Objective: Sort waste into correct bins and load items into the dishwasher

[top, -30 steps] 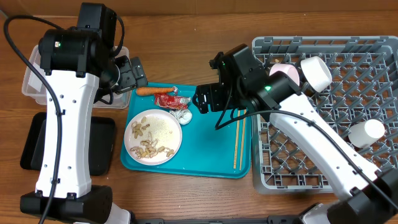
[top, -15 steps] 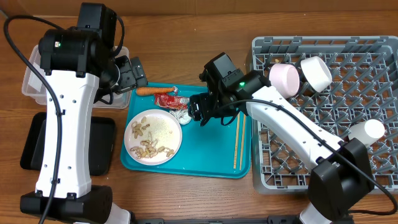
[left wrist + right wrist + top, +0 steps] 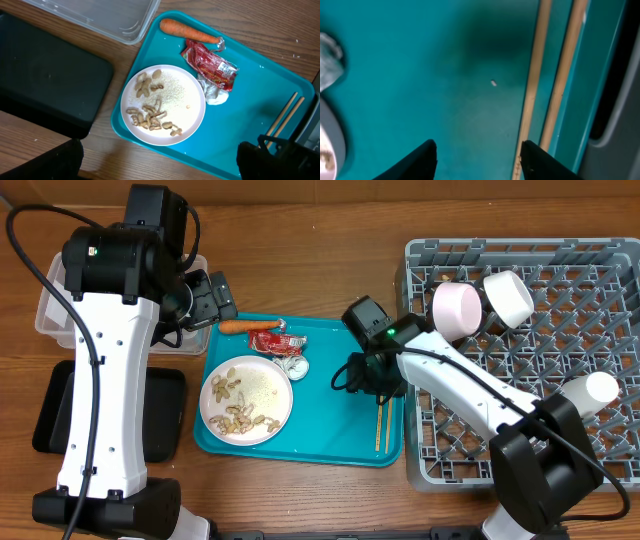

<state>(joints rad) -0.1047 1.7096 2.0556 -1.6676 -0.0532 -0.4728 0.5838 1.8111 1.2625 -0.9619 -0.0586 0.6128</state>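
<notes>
Hovering over chopsticks point(image 3: 536, 75), lying at 3 o'clock on teal tray point(image 3: 330, 425); right gripper point(image 3: 480, 160) spread, pinching nothing. Sticks judged light, stiff, thin, roll-prone: pinch both together mid-length.

No readable text, red wrapper point(image 3: 210, 67) print — illegible

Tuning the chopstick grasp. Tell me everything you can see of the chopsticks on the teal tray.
Two thin pale wooden chopsticks lie flat, side by side and nearly parallel, on the teal tray along its right edge, next to the grey rack. From overhead the right arm hides their upper ends. The right tool hangs low over them, fingers apart; one finger overlaps the nearer stick, contact unclear.
</notes>
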